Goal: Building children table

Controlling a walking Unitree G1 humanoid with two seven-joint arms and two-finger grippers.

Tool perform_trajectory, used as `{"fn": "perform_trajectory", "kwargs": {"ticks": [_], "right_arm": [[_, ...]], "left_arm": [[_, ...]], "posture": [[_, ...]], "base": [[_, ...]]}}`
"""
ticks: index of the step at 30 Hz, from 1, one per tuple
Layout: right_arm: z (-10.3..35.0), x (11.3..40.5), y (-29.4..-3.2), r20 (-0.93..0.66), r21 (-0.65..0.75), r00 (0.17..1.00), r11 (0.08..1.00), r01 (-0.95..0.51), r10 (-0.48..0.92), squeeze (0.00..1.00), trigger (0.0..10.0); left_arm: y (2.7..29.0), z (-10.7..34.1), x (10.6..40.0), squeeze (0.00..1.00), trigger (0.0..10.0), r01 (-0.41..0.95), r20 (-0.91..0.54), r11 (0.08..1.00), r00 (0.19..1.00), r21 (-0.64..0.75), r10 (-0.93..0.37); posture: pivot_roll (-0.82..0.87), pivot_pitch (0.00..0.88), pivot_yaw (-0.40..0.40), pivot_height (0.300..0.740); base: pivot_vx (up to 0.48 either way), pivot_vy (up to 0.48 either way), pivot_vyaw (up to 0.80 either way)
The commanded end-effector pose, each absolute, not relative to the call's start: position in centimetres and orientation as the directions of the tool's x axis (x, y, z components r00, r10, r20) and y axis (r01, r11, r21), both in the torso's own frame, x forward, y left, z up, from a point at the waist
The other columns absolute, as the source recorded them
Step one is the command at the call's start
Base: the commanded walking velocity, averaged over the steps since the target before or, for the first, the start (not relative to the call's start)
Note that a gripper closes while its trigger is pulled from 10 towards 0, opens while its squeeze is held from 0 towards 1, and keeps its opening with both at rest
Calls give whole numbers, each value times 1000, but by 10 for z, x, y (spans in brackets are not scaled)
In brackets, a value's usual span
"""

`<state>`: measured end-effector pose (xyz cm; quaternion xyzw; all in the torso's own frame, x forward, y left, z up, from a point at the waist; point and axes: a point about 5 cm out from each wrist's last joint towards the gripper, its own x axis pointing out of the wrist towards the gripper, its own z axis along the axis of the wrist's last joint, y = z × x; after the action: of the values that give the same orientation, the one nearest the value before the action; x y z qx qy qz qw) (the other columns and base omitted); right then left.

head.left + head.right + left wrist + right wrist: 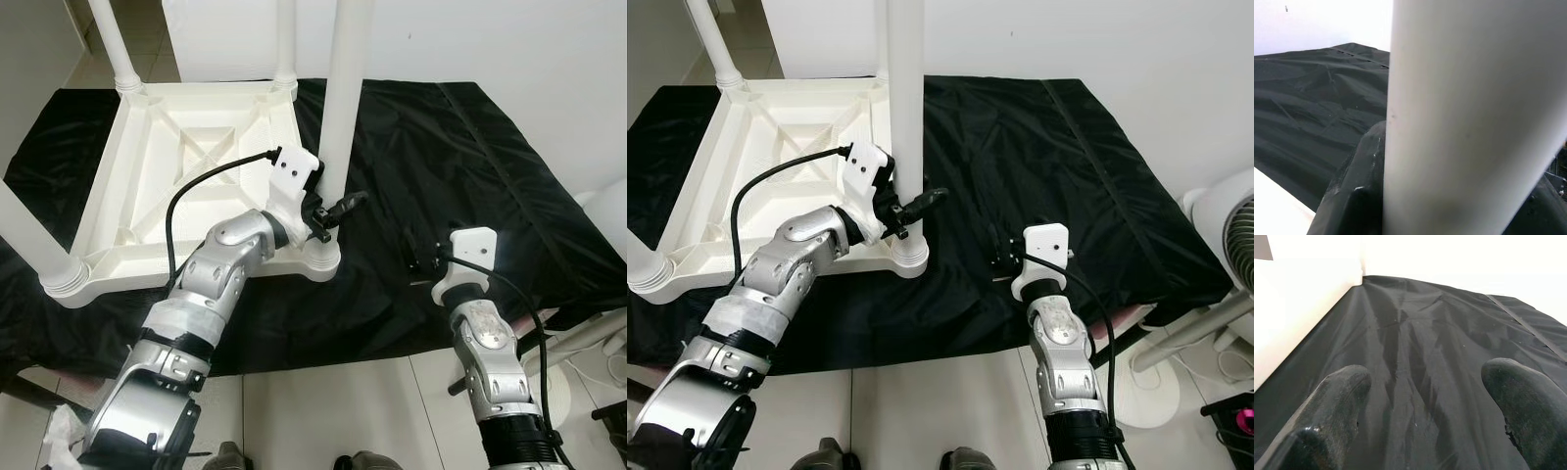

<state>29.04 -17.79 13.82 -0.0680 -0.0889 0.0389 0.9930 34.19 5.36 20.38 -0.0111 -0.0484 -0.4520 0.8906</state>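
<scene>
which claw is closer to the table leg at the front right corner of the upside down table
Left. The left claw is clamped around that leg just above its socket; the right claw hovers open over the black sheet, apart from it.

This is looking like a room in a home, cleared for a bit of furniture assembly. A pale tiled floor [323, 401] is running along the bottom of the frame, and plain white walls [1117, 39] are closing off the top. A black sheet [1068, 186] is lying spread over a low surface across the middle, wrinkling in places. On it, at upper left, a white plastic children's table [186, 166] is sitting upside down with its legs pointing up. At the right edge, a white standing fan [1229, 235] is leaning into view.
</scene>
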Motion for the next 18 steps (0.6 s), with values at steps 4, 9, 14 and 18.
{"fn": "perform_trajectory", "kwargs": {"ticks": [4,9,14,18], "right_arm": [[136,286,-179,173,-145,982,988,-52,77,0,10000],[133,282,-176,165,-132,983,990,-58,80,0,10000],[131,279,-173,157,-125,983,989,-74,94,0,10000],[131,278,-173,160,-133,982,988,-80,101,0,10000]], "left_arm": [[62,208,337,1000,10000,840,126,542,535,27,-835],[70,205,324,0,10000,861,95,504,497,75,-863],[81,204,308,0,10000,854,44,497,497,152,-867],[90,206,299,0,10000,828,42,530,532,185,-846]], "posture": [[-132,59,23,740],[-129,66,30,740],[-120,70,33,740],[-117,68,35,740]], "base": [[0,0,0],[0,0,0],[0,0,0],[0,0,0]]}}
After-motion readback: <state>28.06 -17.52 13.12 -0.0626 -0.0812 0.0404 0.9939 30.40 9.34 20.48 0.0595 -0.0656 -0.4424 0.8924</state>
